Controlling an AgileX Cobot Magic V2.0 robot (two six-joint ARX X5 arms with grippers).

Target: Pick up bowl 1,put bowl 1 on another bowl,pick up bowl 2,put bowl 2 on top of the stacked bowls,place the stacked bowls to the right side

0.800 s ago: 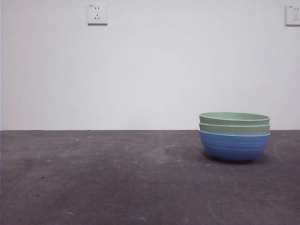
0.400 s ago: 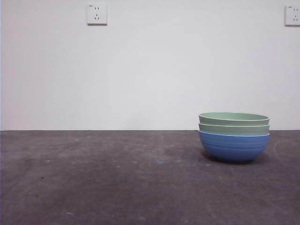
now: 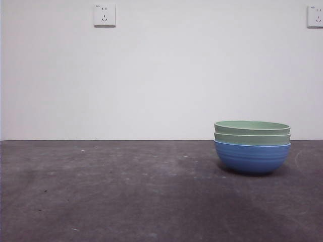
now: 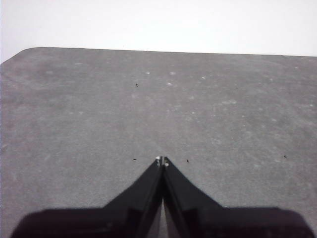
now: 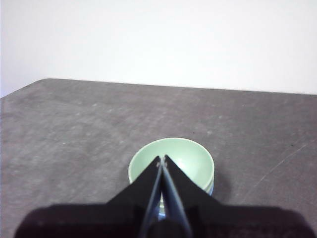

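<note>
Right gripper [image 5: 162,159] is held back from the stack [image 3: 252,146], jaws pressed together on nothing, well clear of the top rim. Left gripper [image 4: 162,161] is likewise clenched and empty, over bare surface [image 4: 99,109] with no bowl in its view.

We note the stack sits on the right part of the surface in the front view, upright and level: blue bowl [image 3: 252,157] at the bottom, two pale green bowls nested inside it, only their rims showing, top green bowl [image 5: 174,157] open to the right wrist camera.

We judge the stacking steps done and the placing to the right finished or nearly so. No arm shows in the front view. Next move, if any, calls only for parking the arms; we see no regrasp needed.

Bowls: round, same size, faint horizontal ribs, matte finish, likely plastic. Surface: dark grey, rough, speckled with pale flecks and a curved scuff. Behind, a plain white wall with two sockets [image 3: 104,15].
</note>
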